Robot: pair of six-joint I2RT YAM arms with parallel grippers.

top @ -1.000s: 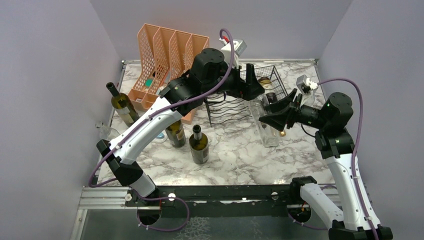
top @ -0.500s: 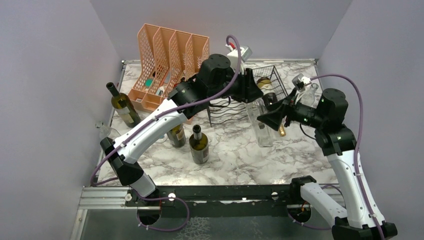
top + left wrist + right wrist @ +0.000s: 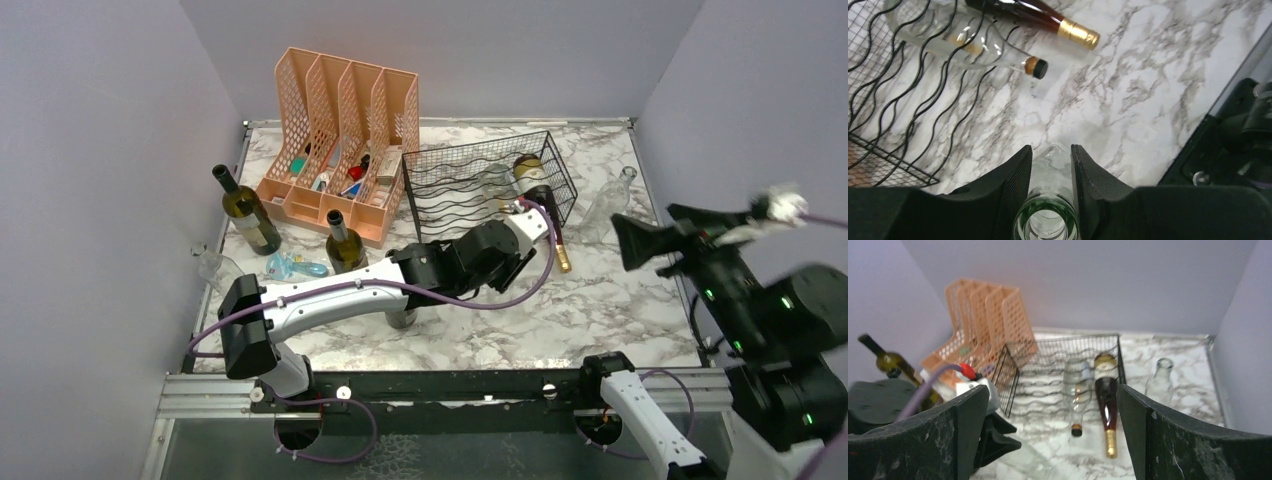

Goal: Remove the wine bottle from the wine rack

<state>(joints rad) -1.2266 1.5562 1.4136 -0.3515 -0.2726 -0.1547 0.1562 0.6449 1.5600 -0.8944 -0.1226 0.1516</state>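
Observation:
The black wire wine rack (image 3: 470, 185) stands at the back of the table. A dark wine bottle (image 3: 537, 192) with a gold foil neck lies in it, beside a clear capped bottle (image 3: 497, 184); both necks stick out toward me. The left wrist view has the dark wine bottle (image 3: 1043, 17), the clear capped bottle (image 3: 988, 47) and the rack wires (image 3: 898, 105) at upper left. My left gripper (image 3: 503, 268) (image 3: 1052, 150) is low in front of the rack, shut on the neck of another clear glass bottle (image 3: 1050, 170). My right gripper (image 3: 640, 240) (image 3: 1053, 435) hangs open and empty, high at the right.
A peach file organiser (image 3: 340, 130) stands left of the rack. Green bottles stand at far left (image 3: 245, 212) and by the organiser (image 3: 345, 245). An empty clear bottle (image 3: 607, 200) stands at back right. Small items (image 3: 295, 266) lie near the left edge.
My left arm shut on the clear bottle up high, then brought it down in front of the rack. My right gripper let go of that bottle, opened wide and drew back to the right.

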